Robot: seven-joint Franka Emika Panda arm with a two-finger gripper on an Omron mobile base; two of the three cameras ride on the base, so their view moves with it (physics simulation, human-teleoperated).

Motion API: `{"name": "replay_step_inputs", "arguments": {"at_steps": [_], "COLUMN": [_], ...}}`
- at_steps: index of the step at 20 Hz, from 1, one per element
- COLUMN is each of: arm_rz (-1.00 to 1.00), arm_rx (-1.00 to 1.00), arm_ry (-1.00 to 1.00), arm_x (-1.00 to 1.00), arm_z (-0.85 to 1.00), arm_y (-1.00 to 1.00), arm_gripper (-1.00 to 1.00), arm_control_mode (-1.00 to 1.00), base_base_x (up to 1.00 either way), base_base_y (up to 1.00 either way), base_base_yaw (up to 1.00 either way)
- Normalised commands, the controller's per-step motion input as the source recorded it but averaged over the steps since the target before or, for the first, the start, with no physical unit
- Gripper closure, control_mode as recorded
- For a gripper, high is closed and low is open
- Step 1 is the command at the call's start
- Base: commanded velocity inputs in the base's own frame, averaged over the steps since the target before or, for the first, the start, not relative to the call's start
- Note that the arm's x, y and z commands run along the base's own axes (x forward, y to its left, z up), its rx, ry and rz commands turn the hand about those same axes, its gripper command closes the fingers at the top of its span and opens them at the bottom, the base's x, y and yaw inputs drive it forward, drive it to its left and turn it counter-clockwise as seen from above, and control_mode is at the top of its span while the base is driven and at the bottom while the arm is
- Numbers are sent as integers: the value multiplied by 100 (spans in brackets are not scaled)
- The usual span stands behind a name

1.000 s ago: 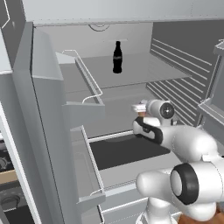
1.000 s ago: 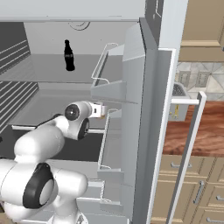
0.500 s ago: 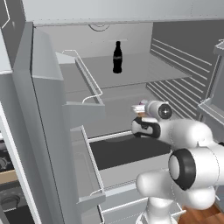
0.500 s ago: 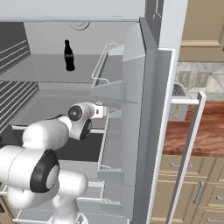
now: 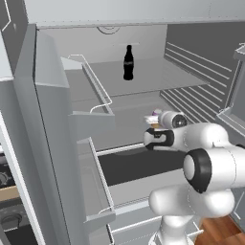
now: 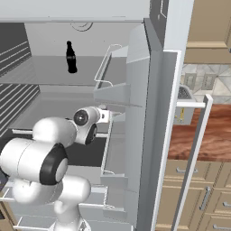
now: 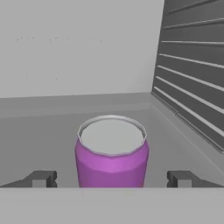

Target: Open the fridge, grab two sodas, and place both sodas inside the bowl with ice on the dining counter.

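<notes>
The fridge point(image 5: 52, 124) stands with both doors swung wide, its grey shelves and ribbed side walls exposed; the door racks point(image 5: 91, 91) flank the opening on either side. To the right of the open door, a reddish-brown counter point(image 6: 212, 131) and tan cabinet drawers point(image 6: 198, 180) sit apart from the work. The white robot arm point(image 5: 210, 167) reaches into the middle shelf. A dark bottle point(image 5: 128, 62) stands upright on the upper shelf, well behind and above the hand. On the middle shelf a purple can point(image 7: 112, 151) stands upright between the fingers point(image 7: 41, 178) of the gripper point(image 7: 112, 179), which is spread wide, neither finger touching it. Since a second ago the arm has eased slightly deeper into the fridge; bottle and can have not moved.
</notes>
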Motion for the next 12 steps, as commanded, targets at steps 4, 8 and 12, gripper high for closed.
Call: {"name": "replay_step_inputs", "arguments": {"at_steps": [4,8,12], "arm_rz": [0,0,0], "arm_rx": [0,0,0], "arm_ry": [0,0,0], "arm_x": [14,15,24], "arm_z": [-7,-9,-7], "arm_y": [0,0,-2], "arm_gripper": [-100,-100,100], "arm_control_mode": [-100,-100,-100], "base_base_x": [0,0,0], "base_base_y": [0,0,0], "base_base_yaw": [0,0,0]}}
